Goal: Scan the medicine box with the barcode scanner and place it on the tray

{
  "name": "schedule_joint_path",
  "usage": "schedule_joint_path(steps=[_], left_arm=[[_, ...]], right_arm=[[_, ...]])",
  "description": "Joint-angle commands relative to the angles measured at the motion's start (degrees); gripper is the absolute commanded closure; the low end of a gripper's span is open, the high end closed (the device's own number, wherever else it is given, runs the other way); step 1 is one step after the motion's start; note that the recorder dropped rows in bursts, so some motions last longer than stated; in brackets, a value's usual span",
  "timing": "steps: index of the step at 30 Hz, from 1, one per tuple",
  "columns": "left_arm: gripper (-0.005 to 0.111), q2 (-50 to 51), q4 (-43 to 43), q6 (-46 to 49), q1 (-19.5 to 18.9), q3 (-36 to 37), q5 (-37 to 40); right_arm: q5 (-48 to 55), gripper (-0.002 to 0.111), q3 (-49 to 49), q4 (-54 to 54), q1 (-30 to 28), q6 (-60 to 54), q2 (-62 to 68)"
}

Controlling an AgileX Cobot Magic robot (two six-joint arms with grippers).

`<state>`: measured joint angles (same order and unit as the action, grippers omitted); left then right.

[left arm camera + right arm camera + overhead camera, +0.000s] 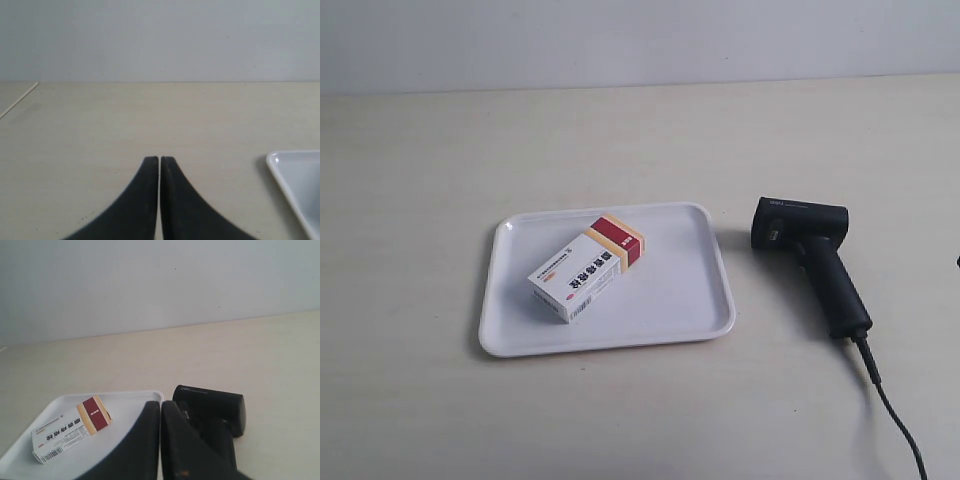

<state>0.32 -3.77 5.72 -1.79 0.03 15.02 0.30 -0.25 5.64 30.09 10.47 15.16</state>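
The white medicine box with a dark red end and orange stripe lies flat on the white tray; it also shows in the right wrist view on the tray. The black barcode scanner lies on the table right of the tray, its cable trailing toward the front edge. No arm appears in the exterior view. My right gripper is shut and empty, facing the tray corner next to the scanner. My left gripper is shut and empty over bare table, left of a tray corner.
The pale wooden table runs back to a plain grey-white wall. A dark sliver shows at the exterior view's right edge.
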Motion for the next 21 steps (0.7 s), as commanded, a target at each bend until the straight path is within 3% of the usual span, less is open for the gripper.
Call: schedule_joint_path(steps=[1,6,14,21], left_arm=[[0.103,-0.32,0.1,-0.18,-0.28,-0.03,-0.26],[0.103,-0.32,0.1,-0.18,-0.28,-0.03,-0.26],[0.103,-0.32,0.1,-0.18,-0.28,-0.03,-0.26],[0.103,-0.32,0.1,-0.18,-0.28,-0.03,-0.26]], right_arm=[[0.17,0.107,0.25,0.46,-0.11,-0.86,-0.5],[-0.74,0.107,0.25,0.46,-2.12,-0.89,-2.93],[1.61,0.107,0.25,-0.16,-20.69,-2.32,-13.54],[4.34,0.107,0.25,-0.71,-21.76,-6.51,-15.16]])
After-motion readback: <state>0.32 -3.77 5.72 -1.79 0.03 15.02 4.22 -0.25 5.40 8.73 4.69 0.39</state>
